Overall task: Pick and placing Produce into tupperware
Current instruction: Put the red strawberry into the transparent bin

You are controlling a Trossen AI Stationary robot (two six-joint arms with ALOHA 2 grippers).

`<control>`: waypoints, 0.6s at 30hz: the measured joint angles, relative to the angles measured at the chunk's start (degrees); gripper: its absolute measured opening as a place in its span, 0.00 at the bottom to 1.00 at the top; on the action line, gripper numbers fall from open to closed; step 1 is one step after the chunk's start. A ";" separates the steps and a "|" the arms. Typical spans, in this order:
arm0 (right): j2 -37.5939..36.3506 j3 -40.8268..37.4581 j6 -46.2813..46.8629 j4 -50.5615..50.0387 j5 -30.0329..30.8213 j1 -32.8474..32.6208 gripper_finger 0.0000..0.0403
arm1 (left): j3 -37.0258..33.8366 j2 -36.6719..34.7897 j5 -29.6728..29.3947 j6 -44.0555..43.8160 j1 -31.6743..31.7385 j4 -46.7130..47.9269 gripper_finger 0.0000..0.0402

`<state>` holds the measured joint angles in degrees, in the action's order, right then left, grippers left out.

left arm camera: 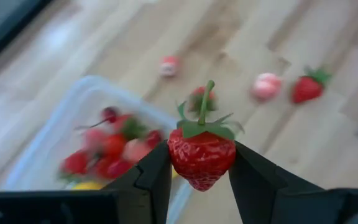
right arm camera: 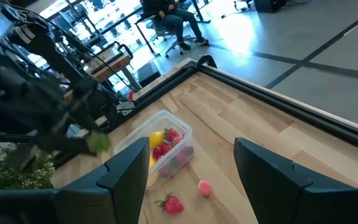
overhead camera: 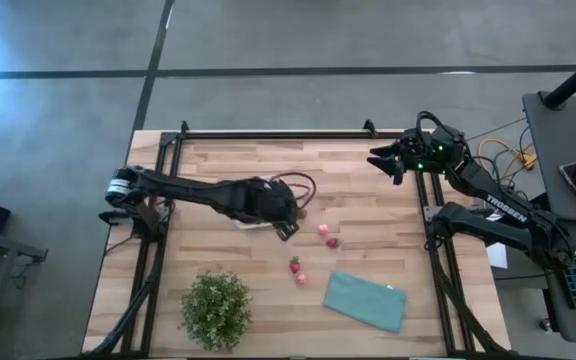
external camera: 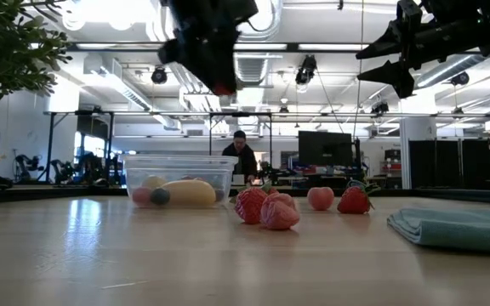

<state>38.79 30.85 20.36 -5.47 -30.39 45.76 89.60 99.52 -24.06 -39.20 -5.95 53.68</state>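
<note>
My left gripper (left arm camera: 201, 171) is shut on a red strawberry (left arm camera: 201, 155) and hangs high above the table, over the edge of the clear tupperware (left arm camera: 86, 124); the low view shows that gripper (external camera: 219, 81) above the tupperware (external camera: 179, 178). The tupperware holds a yellow banana (external camera: 190, 192) and several red fruits (left arm camera: 107, 149). A few loose strawberries (overhead camera: 328, 235) and pink fruits (overhead camera: 298, 272) lie on the wood beside it. My right gripper (overhead camera: 386, 160) is open and waits in the air near the table's far right corner. My left gripper pinches the strawberry by its two red sides (left arm camera: 178, 158), one finger (left arm camera: 157, 177) on each side. The green leaves and stem (left arm camera: 205, 102) stick out beyond the fingers. The fruit is lifted clear of the table and of the tupperware.
A teal folded cloth (overhead camera: 366, 300) lies near the table's near right edge and a green potted plant (overhead camera: 216, 308) stands near the near left edge. A black frame rail (overhead camera: 278, 133) runs along the far edge. A person (external camera: 243, 157) sits in the room beyond.
</note>
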 joint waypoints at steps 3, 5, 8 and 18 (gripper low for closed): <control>0.00 0.00 0.00 -0.03 0.00 0.00 0.56 | -0.27 -1.70 -1.51 -3.22 0.34 4.58 0.29; 0.00 0.00 0.00 0.06 0.02 0.00 0.56 | -1.29 -2.18 -1.23 -5.17 0.65 7.14 0.29; 0.23 0.00 -0.66 0.72 0.45 0.00 0.56 | -3.10 -2.20 0.14 -6.55 1.02 7.68 0.29; 1.03 -0.01 -0.51 4.41 5.17 0.00 0.56 | -9.18 -1.41 5.31 -10.18 2.66 5.32 0.29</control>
<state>39.81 30.84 19.85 -1.06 -25.22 45.76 80.42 98.10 -18.74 -49.39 -3.29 59.00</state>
